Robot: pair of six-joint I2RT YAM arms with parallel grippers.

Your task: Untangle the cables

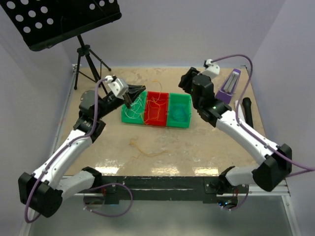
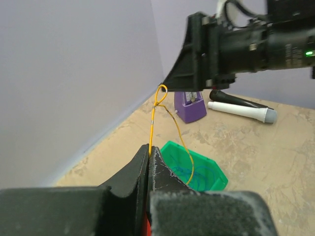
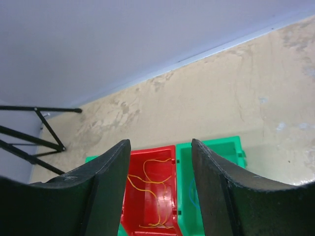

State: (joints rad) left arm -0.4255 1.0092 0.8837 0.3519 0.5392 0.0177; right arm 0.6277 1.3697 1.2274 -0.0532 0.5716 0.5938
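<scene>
My left gripper [image 1: 128, 102] hangs over the left green bin [image 1: 126, 118] and the red bin [image 1: 147, 119]. In the left wrist view its jaws [image 2: 149, 149] are shut on a yellow-orange cable [image 2: 151, 129]. That cable rises to a small loop just under the right arm's black finger, then drops towards a green bin [image 2: 216, 173] holding a blue-teal cable [image 2: 197, 173]. My right gripper [image 1: 185, 81] is raised behind the right green bin [image 1: 187, 105]; its jaws [image 3: 160, 145] are open and empty. Below them are yellow-orange cables [image 3: 147, 184] in the red bin [image 3: 165, 153]. White cables [image 1: 132, 112] lie in the left green bin.
A yellowish marking shows on the table in front of the bins. A purple object [image 1: 229, 86] and a black cylinder [image 1: 247, 109] are at the right, a white cylinder [image 2: 241, 111] near them. A music stand [image 1: 59, 19] on a tripod [image 1: 87, 64] stands at the back left.
</scene>
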